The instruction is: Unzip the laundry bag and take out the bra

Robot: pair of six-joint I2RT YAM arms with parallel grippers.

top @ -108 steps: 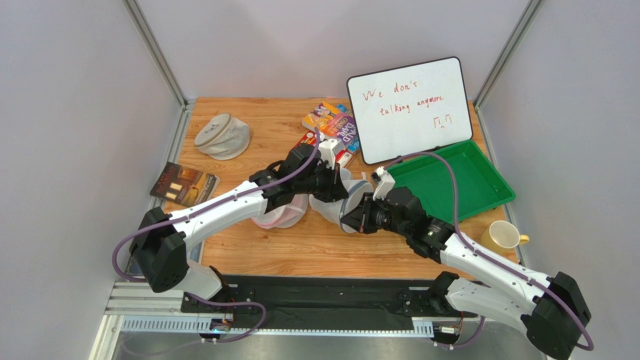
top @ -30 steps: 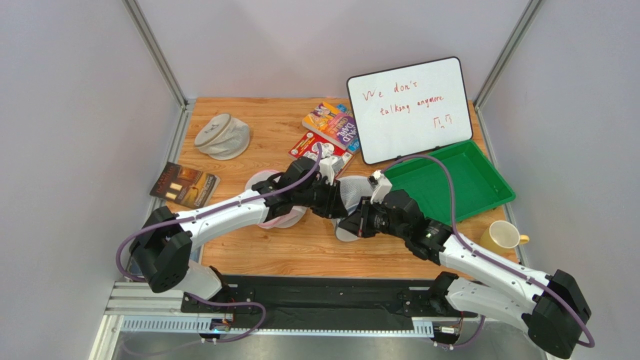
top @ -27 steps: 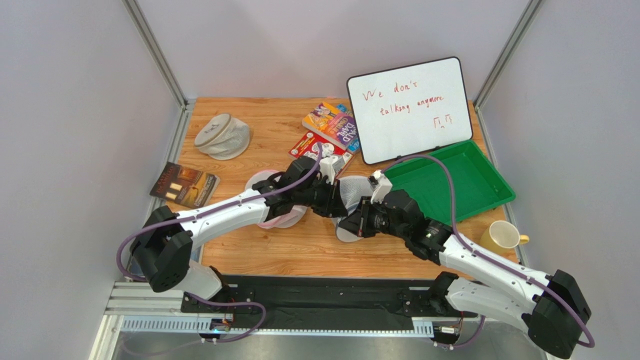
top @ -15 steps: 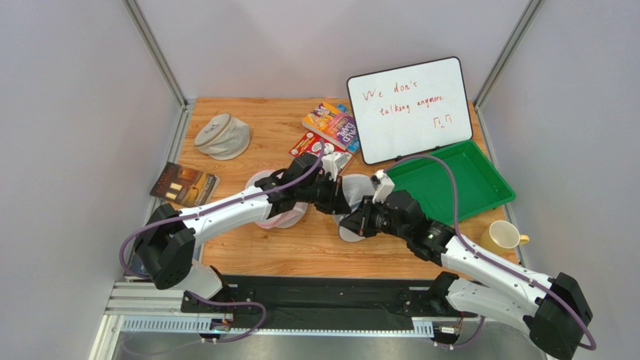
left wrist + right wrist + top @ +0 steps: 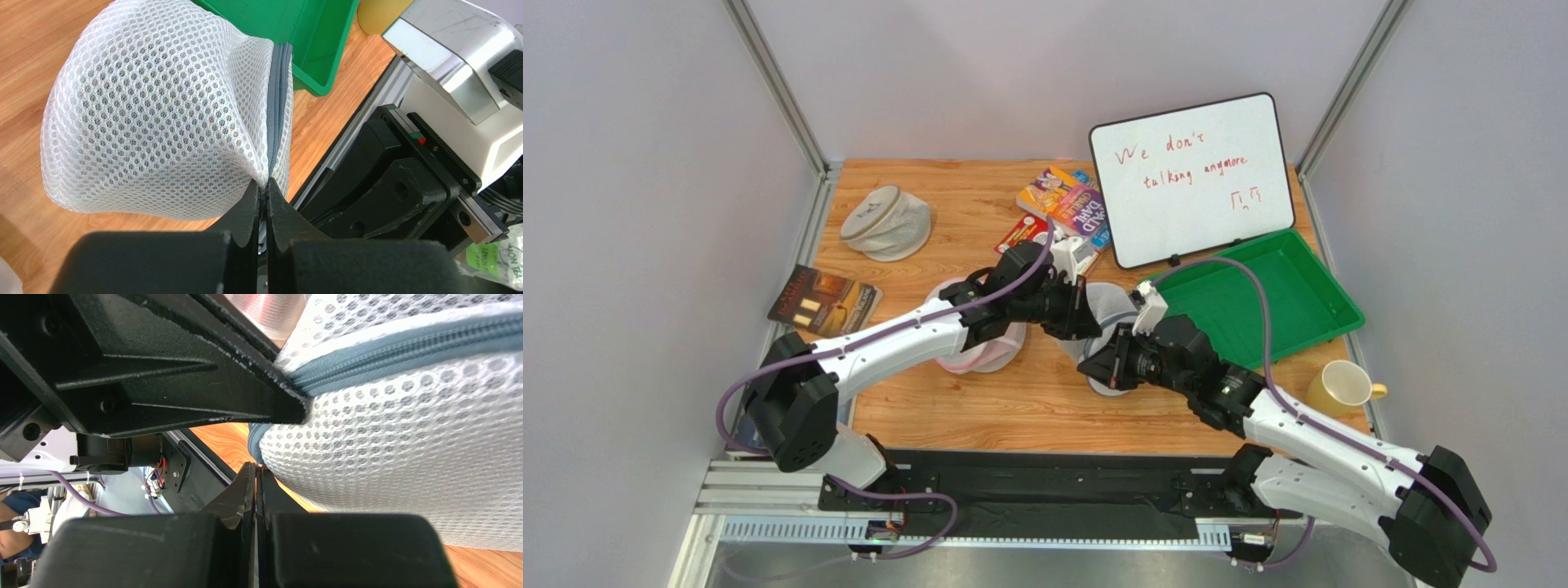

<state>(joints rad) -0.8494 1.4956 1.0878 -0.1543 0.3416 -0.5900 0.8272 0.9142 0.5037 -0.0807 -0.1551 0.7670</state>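
Note:
The white mesh laundry bag (image 5: 1109, 306) hangs between my two grippers at mid-table. In the left wrist view the laundry bag (image 5: 159, 116) bulges ahead, and its grey-blue zipper (image 5: 279, 92) runs down into my left gripper (image 5: 265, 185), which is shut on the zipper seam. My right gripper (image 5: 255, 470) is shut at the bag's lower edge, where the zipper (image 5: 399, 352) curls round; what it pinches is too thin to make out. In the top view the left gripper (image 5: 1078, 321) and right gripper (image 5: 1109, 365) almost touch. The bra is hidden; only a grey shade shows through the mesh.
A pink-tinted mesh bag (image 5: 983, 349) lies under the left arm. A beige-grey bag (image 5: 887, 221) sits at the back left, with a book (image 5: 821, 300) nearer. Colourful books lie at the back centre, and a whiteboard (image 5: 1192, 178), a green tray (image 5: 1259, 294) and a yellow mug (image 5: 1342, 386) stand on the right.
Both grippers have shifted a little towards the front with the white bag still held between them. The left gripper has moved slightly more. The bag sits a little nearer the front.

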